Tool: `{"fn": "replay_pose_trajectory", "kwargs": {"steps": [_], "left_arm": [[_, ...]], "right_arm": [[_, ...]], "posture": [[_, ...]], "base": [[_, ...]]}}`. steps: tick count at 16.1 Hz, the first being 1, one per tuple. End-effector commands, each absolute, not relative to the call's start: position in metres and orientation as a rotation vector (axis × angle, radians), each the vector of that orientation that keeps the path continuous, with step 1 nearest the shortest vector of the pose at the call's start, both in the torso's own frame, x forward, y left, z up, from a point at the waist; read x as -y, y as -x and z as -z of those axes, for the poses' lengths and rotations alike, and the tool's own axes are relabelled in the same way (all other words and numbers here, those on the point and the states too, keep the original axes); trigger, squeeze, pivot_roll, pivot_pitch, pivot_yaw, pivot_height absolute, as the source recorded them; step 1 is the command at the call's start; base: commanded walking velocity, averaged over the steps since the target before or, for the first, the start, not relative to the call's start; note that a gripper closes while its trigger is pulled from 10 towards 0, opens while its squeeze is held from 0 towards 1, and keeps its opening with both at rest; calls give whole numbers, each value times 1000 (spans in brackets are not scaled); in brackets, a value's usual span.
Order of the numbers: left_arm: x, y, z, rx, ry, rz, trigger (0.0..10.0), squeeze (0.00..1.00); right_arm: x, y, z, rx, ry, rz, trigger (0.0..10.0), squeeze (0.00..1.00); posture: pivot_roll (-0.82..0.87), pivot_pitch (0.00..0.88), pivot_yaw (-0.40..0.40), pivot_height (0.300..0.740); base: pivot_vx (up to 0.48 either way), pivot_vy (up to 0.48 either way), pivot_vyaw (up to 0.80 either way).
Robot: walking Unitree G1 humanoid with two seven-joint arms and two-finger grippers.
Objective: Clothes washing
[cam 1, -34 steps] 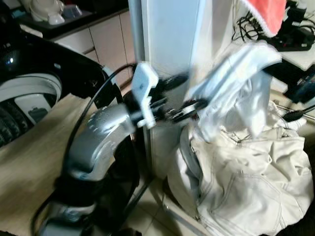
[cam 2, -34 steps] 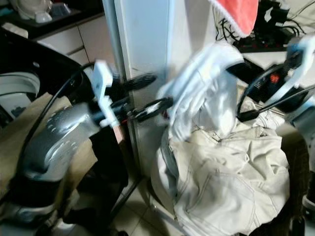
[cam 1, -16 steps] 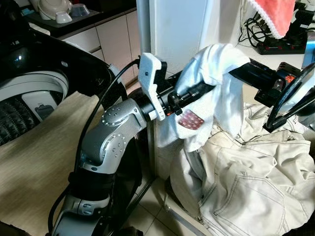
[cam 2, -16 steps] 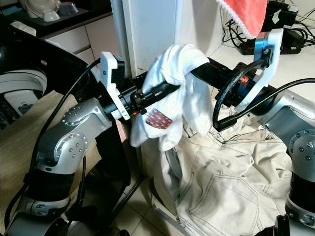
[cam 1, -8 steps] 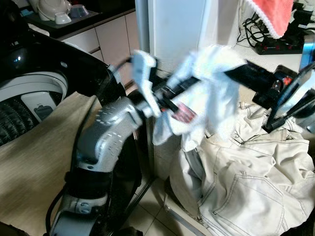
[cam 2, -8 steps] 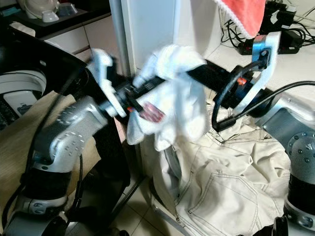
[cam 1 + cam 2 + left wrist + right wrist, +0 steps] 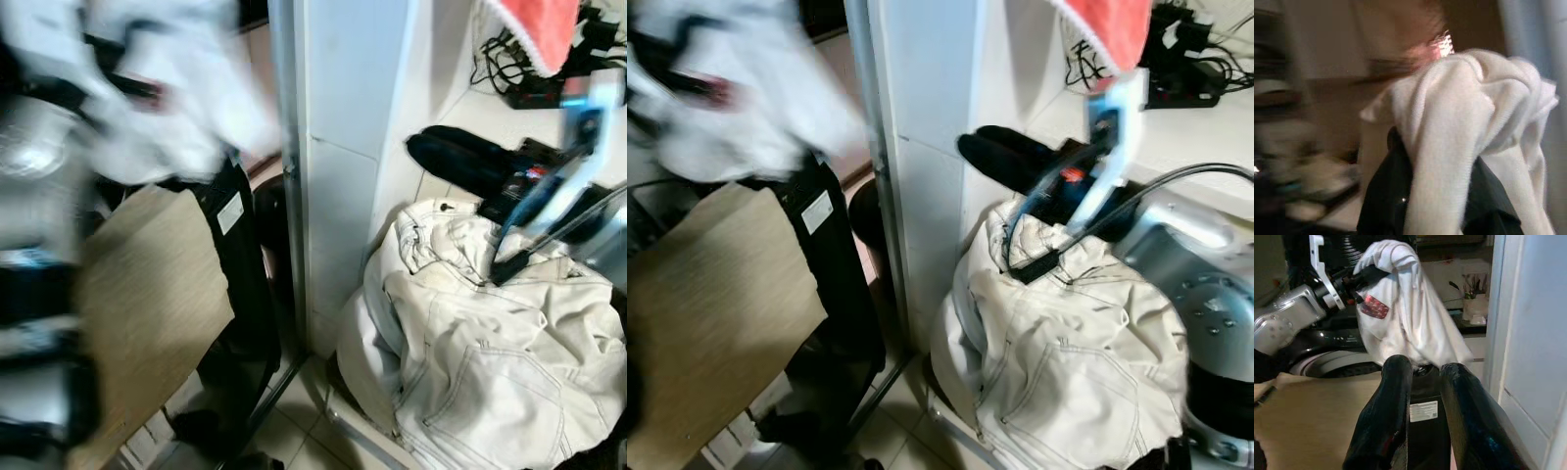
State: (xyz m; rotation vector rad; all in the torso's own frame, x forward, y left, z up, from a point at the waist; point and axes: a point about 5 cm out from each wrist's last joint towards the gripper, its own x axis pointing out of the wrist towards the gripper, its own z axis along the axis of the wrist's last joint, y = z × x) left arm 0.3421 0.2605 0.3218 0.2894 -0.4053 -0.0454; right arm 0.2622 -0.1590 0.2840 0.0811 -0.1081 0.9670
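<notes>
A white garment (image 7: pixel 1400 318) with a red label hangs from my left gripper (image 7: pixel 1369 274), which is shut on it, high at the left above the washing machine's white drum rim (image 7: pixel 1327 363). In the eye views that garment (image 7: pixel 147 108) and the left arm are a blur at the top left. The left wrist view has the cloth (image 7: pixel 1459 122) draped over the black fingers (image 7: pixel 1386 196). My right gripper (image 7: pixel 431 149) stands open and bare beside the white pillar, just above a cream jacket (image 7: pixel 490 343) heaped at the lower right.
A white pillar (image 7: pixel 343 147) stands between the two arms. A wooden board (image 7: pixel 147 294) lies at the lower left with a black panel (image 7: pixel 235 255) at its edge. A red cloth (image 7: pixel 539 24) hangs at the top right above cables and a power strip (image 7: pixel 1181 83).
The left arm has swung the white garment far to the left, off the right gripper's fingers. The right gripper, which lay under the cloth, now stands bare over the jacket.
</notes>
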Motion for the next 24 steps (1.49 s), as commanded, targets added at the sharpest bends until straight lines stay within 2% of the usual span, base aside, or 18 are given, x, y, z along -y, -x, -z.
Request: {"fn": "replay_pose_trajectory", "kwargs": {"steps": [1,2,3,4,5,6,7,10,11,13,15,20,24], "left_arm": [[-269,-350,-309,271,-416,7,0,0],[-271,-354,-291,148,-458,26,0,0],[-279,-357,-276,59,-501,-11,4196,0],[-287,-358,-262,-25,-528,-58,10000,0],[-306,-358,-250,-104,-545,-177,4510,0],[-316,-358,-247,-126,-546,-238,5882,0],[-324,-357,-247,-138,-560,-295,10000,0],[-359,-347,-240,-278,-636,-409,10000,12],[-368,-343,-237,-314,-625,-431,10000,1000],[-382,-336,-240,-314,-626,-501,10000,1000],[-386,-336,-247,-274,-611,-522,10000,1000],[-353,-357,-238,-241,-430,-347,10000,1000],[-347,-360,-232,-283,-417,-302,10000,1000]], "right_arm": [[143,-263,-287,117,-13,-982,10000,0],[136,-265,-285,96,27,-982,10000,0],[130,-266,-281,71,91,-982,10000,0],[124,-266,-276,47,144,-986,10000,0],[117,-264,-268,18,201,-1003,10000,0],[114,-262,-264,8,214,-1014,10000,0],[112,-260,-262,1,223,-1021,10000,0],[105,-257,-254,-28,260,-1041,10000,0],[105,-257,-253,-32,272,-1044,10000,0],[105,-257,-251,-38,291,-1042,10000,0],[105,-257,-250,-39,295,-1043,10000,0],[105,-259,-250,-41,270,-1056,10000,0],[117,-263,-245,-75,267,-989,10000,0]], "posture": [[-81,0,60,740],[-77,0,56,740],[-80,0,59,740],[-80,0,59,740],[-91,0,65,740],[-91,0,65,740],[-91,0,66,740],[-100,0,72,740],[-100,0,72,740],[-102,0,71,740],[-97,0,66,740],[-95,0,67,740],[-99,0,80,740]], "base": [[0,0,0],[0,0,0],[0,0,0],[0,0,0],[0,0,0],[0,0,0],[0,0,0],[0,0,0],[0,0,0],[0,0,0],[0,0,0],[0,0,0],[0,0,0]]}}
